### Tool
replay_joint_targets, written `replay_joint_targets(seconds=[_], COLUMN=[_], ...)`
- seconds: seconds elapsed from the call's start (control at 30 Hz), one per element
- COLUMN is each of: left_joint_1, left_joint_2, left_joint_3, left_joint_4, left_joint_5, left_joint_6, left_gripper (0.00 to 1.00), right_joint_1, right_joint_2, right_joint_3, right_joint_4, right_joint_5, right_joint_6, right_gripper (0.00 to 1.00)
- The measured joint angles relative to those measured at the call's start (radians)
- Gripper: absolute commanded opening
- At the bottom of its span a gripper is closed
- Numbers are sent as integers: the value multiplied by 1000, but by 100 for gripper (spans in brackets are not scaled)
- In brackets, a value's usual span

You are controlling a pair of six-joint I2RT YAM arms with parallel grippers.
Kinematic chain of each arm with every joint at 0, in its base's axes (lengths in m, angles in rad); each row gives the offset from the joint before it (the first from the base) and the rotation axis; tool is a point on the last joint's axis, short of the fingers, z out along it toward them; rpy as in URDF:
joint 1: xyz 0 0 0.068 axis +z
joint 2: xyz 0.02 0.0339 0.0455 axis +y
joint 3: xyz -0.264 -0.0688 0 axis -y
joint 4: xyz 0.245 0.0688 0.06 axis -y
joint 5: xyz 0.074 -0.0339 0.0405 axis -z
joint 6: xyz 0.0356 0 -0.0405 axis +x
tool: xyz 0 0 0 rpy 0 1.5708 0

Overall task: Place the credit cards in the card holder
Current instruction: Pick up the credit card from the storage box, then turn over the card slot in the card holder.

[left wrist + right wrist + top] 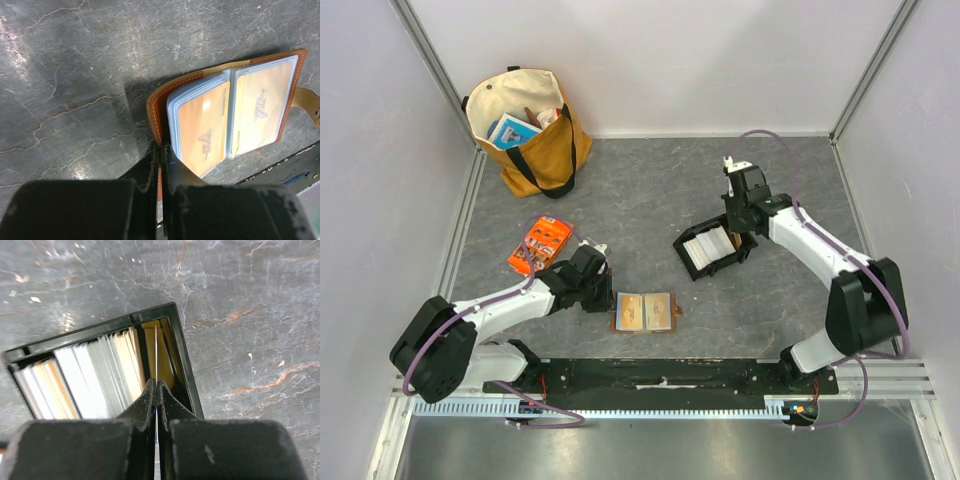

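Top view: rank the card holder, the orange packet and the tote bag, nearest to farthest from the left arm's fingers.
1. Card holder: lying open at the near middle, its left edge pinched by the left fingers.
2. Orange packet: behind and to the left, beside the left arm.
3. Tote bag: far back-left corner.

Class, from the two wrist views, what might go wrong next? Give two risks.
The right gripper pinches one thin card by its edge; it may slip or snag the wall of the black tray when lifted.
The left gripper clamps an edge of the open card holder, which might shift or fold shut.
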Motion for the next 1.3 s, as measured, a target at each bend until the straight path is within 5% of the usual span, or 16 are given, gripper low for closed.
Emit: replay_joint_targets(seconds=[0.6,1.03,1.3], left_joint_1=[0,0,0], left_joint_2=[-18,-13,-11], left_joint_3=[0,2,13], left_joint_4=[-8,-11,-15], left_joint_5=[0,0,0], left_joint_6=[0,0,0], left_gripper=[2,2,2], right_joint_1=[87,510,588], right_joint_2=[-315,-348,-222], right_joint_3=[-113,-267,-286], right_joint_4=[-57,-230,-195], right_joint_5=[-306,-56,76], right_joint_6=[212,471,558], right_gripper=[0,0,4])
